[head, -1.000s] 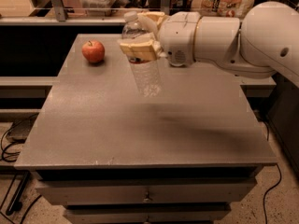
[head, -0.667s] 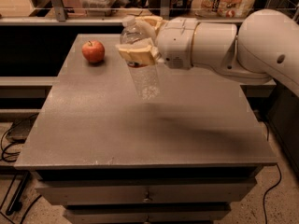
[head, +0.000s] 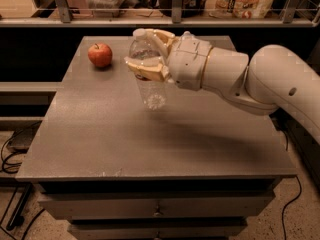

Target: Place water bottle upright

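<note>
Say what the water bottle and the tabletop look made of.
The water bottle: clear thin plastic, see-through with ribbed walls; the gripper, over the tabletop, is shut around its upper part. The tabletop: grey, matte, finely speckled, perhaps laminate or painted metal.

views: one camera | position: high, in front of the table (head: 75, 149), tilted down toward the back shelf (head: 150, 21) | range: middling, whole tabletop framed | gripper (head: 141, 51): upper centre, entering from frame right, fingers (head: 147, 70) clasping the water bottle (head: 151, 91) | apple (head: 100, 54): beyond fingers, frame left
</note>
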Motion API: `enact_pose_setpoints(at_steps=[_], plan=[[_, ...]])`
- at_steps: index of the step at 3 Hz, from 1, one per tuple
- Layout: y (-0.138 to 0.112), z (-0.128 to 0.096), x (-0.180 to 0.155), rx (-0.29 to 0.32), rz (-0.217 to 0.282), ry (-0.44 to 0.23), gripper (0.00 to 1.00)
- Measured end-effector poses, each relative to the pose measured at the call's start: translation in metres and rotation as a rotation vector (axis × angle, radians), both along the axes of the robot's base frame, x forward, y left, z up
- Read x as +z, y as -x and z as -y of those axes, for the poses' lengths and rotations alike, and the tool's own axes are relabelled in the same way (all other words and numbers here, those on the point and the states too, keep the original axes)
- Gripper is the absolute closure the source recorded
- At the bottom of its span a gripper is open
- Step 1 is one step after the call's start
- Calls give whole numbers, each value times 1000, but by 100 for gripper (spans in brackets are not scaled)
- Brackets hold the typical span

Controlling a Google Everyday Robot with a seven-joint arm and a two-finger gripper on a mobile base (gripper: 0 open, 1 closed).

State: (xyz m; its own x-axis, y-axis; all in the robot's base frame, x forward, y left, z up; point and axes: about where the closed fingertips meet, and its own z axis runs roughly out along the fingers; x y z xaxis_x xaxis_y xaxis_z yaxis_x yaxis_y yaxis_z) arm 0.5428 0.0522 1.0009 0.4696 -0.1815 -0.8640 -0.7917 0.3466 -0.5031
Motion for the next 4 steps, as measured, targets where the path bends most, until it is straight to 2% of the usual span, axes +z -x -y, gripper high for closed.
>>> enact_pose_setpoints(at_steps=[1, 2, 4], plan=[[0, 4, -10, -10, 35, -38, 99], [0, 7, -24, -28, 40, -54, 74], [0, 10, -37, -52, 8, -47, 28]])
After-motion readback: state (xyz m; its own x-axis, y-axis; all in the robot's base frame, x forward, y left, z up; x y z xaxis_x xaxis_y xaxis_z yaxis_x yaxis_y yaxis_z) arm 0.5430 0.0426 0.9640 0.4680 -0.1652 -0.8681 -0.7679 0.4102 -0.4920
